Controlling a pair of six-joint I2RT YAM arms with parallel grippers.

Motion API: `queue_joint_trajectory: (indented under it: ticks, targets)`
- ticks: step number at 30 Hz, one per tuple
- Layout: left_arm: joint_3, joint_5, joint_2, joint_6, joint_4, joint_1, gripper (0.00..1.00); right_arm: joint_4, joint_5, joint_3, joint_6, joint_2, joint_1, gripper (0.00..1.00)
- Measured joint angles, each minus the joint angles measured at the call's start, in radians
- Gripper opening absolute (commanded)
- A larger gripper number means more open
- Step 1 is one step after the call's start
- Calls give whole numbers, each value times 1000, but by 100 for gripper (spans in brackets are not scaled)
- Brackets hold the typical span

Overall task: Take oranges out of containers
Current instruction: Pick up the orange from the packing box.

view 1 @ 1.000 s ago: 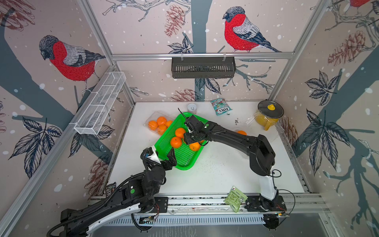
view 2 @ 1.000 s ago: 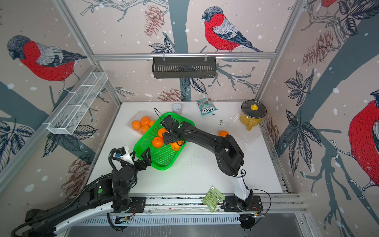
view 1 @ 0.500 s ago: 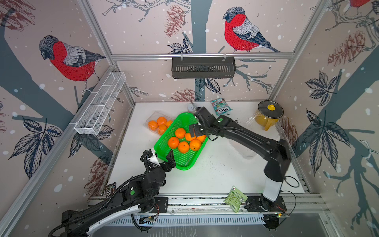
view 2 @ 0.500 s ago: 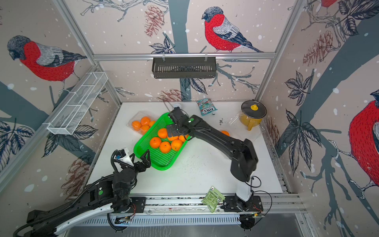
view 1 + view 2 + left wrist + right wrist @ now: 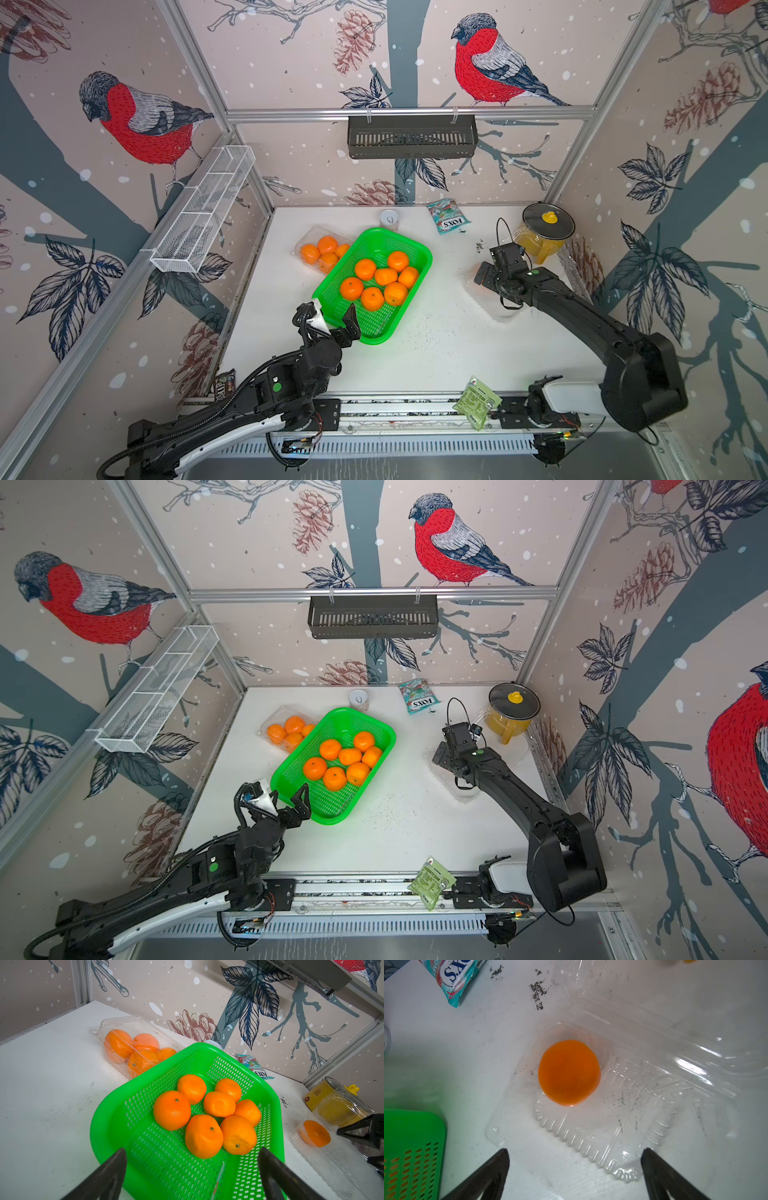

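Note:
Several oranges [image 5: 376, 278] lie in the green perforated tray [image 5: 374, 334] in both top views. A closed clear container [image 5: 305, 241] behind the tray's left side holds several more oranges [image 5: 133, 1049]. At the right an open clear container [image 5: 591, 1138] holds one orange [image 5: 569, 1073]. My right gripper [image 5: 575, 1150] hangs open directly above that container, its fingers apart from the fruit. The right gripper [image 5: 484, 278] hides that orange in both top views. My left gripper [image 5: 192, 1149] is open over the tray's near corner, empty.
A yellow pot with glass lid [image 5: 544, 237] stands behind the open container. A candy packet [image 5: 449, 216] and a white cup [image 5: 389, 219] lie at the back. A green sachet [image 5: 478, 401] sits on the front rail.
My right gripper let an orange go into the green tray, opened, and swung right to hang over the open container. The left arm has stayed put.

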Motion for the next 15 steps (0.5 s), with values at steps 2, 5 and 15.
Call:
queue_joint_trajectory:
  ticks: [2, 5, 15]
  targets:
    - [0, 0, -4, 0, -1, 0, 96, 26, -13, 1, 0, 46, -18, 98]
    - [0, 1, -14, 0, -5, 0, 97, 60, -25, 1, -5, 102, -31, 97]
    - [0, 7, -10, -2, -10, 0, 97, 135, -56, 64, -104, 246, -58, 88]
